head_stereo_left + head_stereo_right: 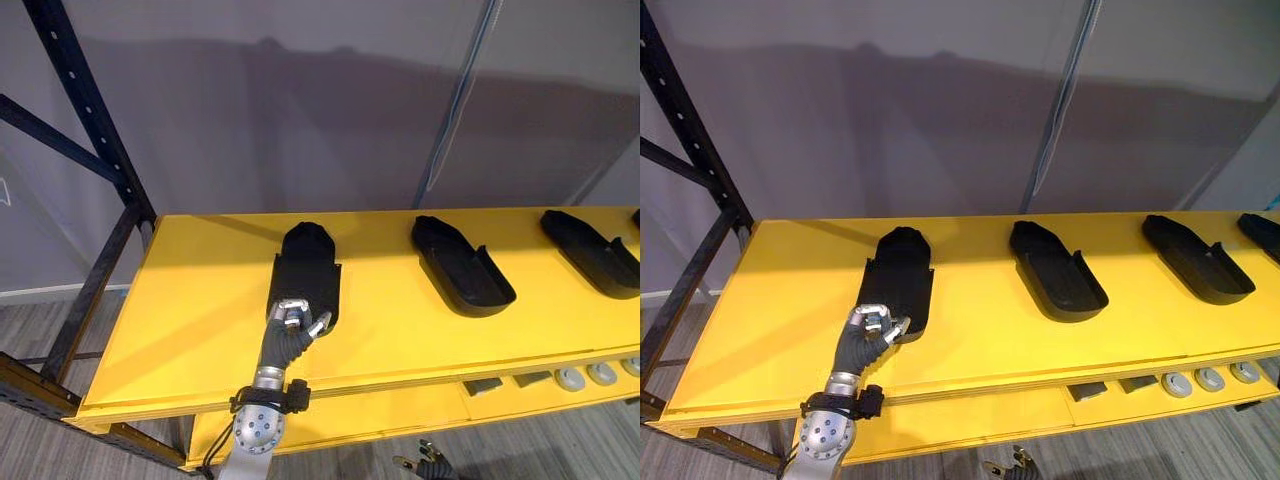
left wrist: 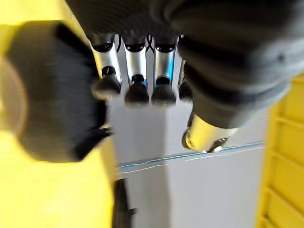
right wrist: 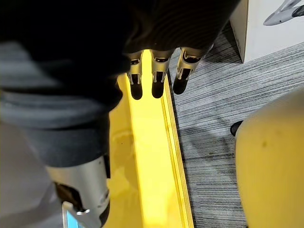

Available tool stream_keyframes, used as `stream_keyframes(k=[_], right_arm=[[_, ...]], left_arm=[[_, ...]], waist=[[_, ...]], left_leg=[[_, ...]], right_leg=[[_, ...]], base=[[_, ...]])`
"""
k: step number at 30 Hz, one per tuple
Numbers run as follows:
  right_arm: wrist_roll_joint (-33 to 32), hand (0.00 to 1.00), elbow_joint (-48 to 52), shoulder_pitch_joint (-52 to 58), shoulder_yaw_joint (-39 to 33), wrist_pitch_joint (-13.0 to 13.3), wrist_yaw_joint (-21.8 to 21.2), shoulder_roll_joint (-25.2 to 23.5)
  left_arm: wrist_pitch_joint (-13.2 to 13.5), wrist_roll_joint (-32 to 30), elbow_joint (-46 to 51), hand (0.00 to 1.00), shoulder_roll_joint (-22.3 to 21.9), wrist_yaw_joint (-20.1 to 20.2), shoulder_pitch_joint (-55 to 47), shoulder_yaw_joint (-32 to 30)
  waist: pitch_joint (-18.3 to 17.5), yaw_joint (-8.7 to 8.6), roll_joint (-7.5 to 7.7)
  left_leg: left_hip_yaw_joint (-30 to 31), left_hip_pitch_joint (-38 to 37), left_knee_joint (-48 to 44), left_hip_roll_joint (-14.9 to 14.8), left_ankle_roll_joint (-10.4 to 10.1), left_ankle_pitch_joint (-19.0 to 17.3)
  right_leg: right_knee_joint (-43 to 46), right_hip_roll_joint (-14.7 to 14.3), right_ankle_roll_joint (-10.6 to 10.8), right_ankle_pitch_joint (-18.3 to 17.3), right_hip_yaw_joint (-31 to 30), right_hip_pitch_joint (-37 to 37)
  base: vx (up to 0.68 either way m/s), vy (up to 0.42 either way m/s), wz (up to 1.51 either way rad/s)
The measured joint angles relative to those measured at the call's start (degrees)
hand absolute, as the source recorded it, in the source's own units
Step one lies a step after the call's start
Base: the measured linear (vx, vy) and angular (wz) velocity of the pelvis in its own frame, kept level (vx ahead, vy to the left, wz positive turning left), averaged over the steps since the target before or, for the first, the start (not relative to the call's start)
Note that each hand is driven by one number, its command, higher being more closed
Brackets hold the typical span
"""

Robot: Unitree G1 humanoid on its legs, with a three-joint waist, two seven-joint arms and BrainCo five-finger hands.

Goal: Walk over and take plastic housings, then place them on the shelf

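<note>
Right robot hand [image 3: 159, 76] low beside yellow shelf [image 1: 190, 300], fingers relaxed and apart, left robot hand [image 1: 292, 325] curled together, empty, touching near end of black plastic housing [image 1: 308, 265] on shelf top, further housings [image 1: 462, 265] rightward, well apart

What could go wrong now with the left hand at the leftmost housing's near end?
1. The left hand sits at the near end of the leftmost plastic housing. If it pulls back, it might drag the housing toward the front edge of the yellow shelf.
2. The right hand hangs low beside a yellow shelf edge and may bump it.
</note>
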State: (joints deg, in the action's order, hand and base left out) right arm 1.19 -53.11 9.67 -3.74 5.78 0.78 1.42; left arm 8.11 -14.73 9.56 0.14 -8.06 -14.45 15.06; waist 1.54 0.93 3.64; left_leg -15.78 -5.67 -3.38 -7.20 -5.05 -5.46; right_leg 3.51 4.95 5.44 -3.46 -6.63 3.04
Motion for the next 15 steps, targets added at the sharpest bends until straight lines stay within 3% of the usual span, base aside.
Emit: stream_keyframes(k=[7, 15], right_arm=[[0.0, 0.0, 0.7, 0.9, 1.7, 0.0, 0.4, -0.4], [0.0, 0.0, 0.6, 1.0, 1.7, -0.2, 0.5, -0.3]], left_arm=[[-0.9, -1.2, -9.3, 1.0, 0.2, -0.2, 0.3, 0.0], [-1.8, -2.9, -17.5, 1.0, 0.4, -0.7, 6.5, 0.1]], waist=[[-1.7, -0.11, -0.67], [-2.5, -0.66, -0.91]], left_leg=[[-0.4, -0.5, 0.8, 0.2, 0.1, 0.3], [-0.7, -1.9, 6.2, 0.7, 0.0, 3.8]], right_leg=[[0.0, 0.1, 0.0, 0.0, 0.3, -0.2], [0.0, -0.2, 0.0, 0.0, 0.6, -1.4]], base=[[0.0, 0.001, -0.01], [-0.03, -0.004, 0.0]])
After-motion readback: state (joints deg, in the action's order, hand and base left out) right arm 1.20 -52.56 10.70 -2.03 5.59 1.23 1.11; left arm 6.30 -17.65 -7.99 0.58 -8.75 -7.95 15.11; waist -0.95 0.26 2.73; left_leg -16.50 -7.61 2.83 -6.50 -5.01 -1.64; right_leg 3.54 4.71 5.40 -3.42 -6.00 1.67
